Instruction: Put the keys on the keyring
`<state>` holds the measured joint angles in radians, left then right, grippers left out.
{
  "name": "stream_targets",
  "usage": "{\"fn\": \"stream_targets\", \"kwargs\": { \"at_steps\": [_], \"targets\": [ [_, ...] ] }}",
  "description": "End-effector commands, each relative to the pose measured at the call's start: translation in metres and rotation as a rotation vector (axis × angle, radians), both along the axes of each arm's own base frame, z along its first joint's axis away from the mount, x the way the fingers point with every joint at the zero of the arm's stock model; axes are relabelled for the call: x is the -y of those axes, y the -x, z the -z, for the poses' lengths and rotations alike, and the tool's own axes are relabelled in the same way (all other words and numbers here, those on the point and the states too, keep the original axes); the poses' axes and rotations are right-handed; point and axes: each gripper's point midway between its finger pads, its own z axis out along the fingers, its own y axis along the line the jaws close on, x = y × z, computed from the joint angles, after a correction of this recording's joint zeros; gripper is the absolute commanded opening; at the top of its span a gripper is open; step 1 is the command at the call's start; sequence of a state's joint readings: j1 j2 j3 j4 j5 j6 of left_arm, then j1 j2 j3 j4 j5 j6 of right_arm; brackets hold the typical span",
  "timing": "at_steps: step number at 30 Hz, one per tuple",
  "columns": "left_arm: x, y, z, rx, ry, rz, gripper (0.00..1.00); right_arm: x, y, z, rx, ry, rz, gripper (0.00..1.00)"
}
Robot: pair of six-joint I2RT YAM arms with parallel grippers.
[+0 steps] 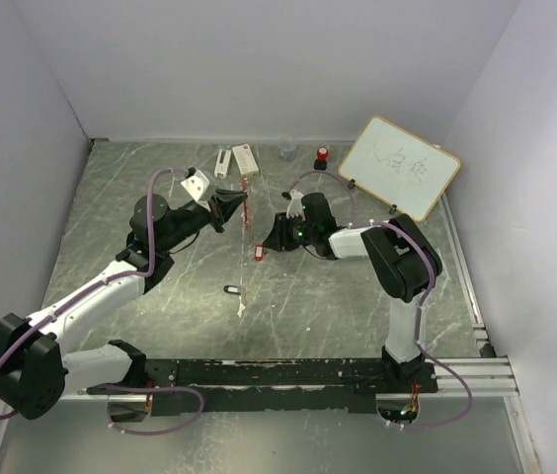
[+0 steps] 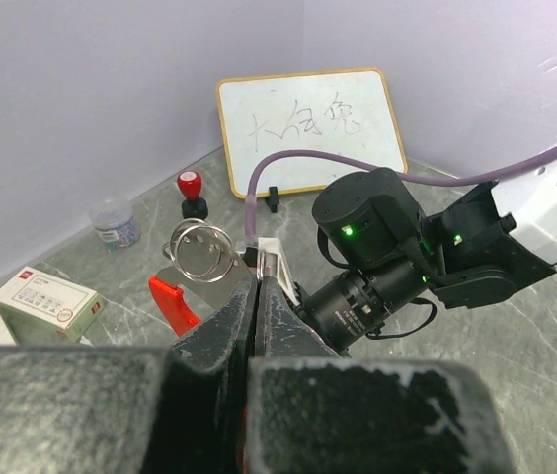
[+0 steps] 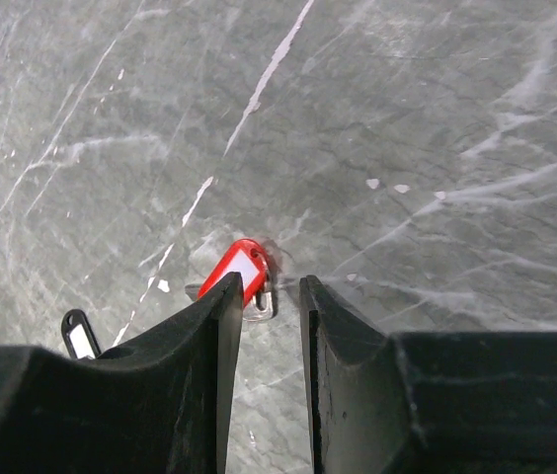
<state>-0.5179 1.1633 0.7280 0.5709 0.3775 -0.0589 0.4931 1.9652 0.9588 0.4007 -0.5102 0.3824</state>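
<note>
From above, the keyring [image 1: 245, 201] sits at the tips of the left fingers [image 1: 230, 207]. Its red piece is a slim strip whose long axis runs away from the arm bases. The red key [image 1: 256, 254] lies on the desk [image 1: 308, 316] with its long axis much the same way, just beside the right fingers [image 1: 272, 240]. The black key [image 1: 229, 289] lies crosswise, nearer the bases and apart from both pairs of fingers. In the left wrist view the left fingers [image 2: 256, 288] are pressed tight together on the keyring [image 2: 199, 252]. Its doubled silver loop stands up just above their tips, and the red plastic piece on their left slants down to the right. In the right wrist view the right fingers [image 3: 224, 296] stand partway apart and hold nothing. The red key [image 3: 246, 269] lies flat on the desk [image 3: 437, 118] just past their tips. It is slanted, its rounded red head with a white label pointing up and right. Its lower end is hidden behind the finger on the picture's left, and a bit of silver shows in the gap. The black key [image 3: 79, 334] lies outside the fingers at lower left, also showing a white label.
</note>
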Motion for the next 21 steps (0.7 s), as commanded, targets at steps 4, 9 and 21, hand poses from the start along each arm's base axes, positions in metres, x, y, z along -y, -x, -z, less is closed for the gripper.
{"fn": "stream_targets", "kwargs": {
  "at_steps": [4,9,21],
  "targets": [
    [-0.007,0.0,-0.01,0.031,0.019,-0.022,0.07,-0.015,0.015,0.01,-0.012,-0.013,-0.054,0.31],
    [-0.007,0.0,-0.01,0.028,0.02,-0.02,0.07,-0.014,0.014,0.012,-0.012,-0.008,-0.039,0.26],
    [-0.008,0.0,-0.008,0.023,0.018,-0.022,0.07,-0.009,0.011,0.015,0.01,0.016,-0.01,0.13]
  ]
}}
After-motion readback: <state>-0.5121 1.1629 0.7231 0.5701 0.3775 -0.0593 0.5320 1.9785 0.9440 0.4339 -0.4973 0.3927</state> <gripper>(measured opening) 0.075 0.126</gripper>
